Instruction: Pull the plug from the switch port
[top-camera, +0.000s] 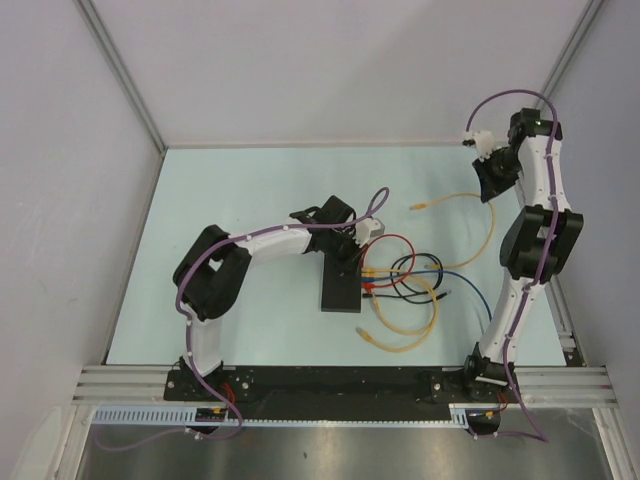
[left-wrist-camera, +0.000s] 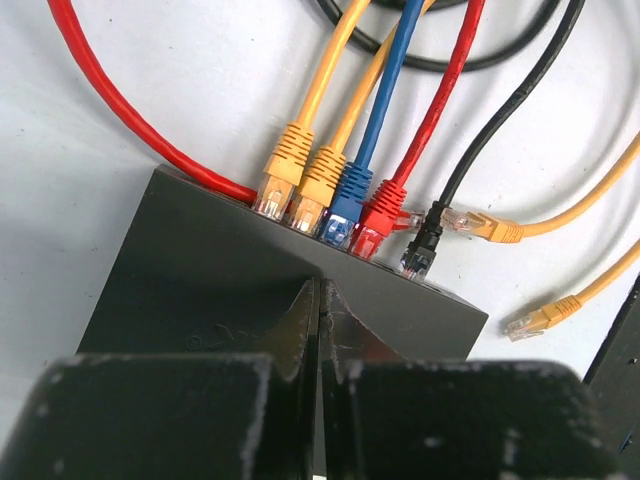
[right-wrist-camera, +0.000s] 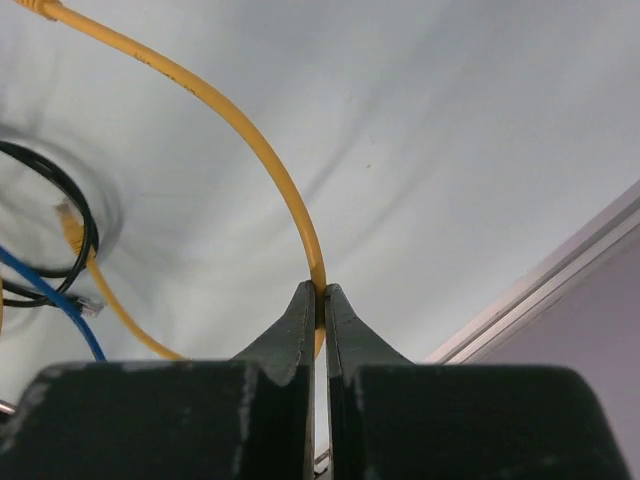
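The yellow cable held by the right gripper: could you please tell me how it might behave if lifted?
Probably floppy: the yellow cable curves loosely away from the right gripper, shut on it. Likely light, being thin. Its free plug would probably drag across the table.

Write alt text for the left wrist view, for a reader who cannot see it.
The black switch holds a row of five plugs: two yellow plugs, a blue plug, a red plug and a black plug. The shut left gripper hangs over the switch's top. Two loose yellow plugs lie on the table beside it.
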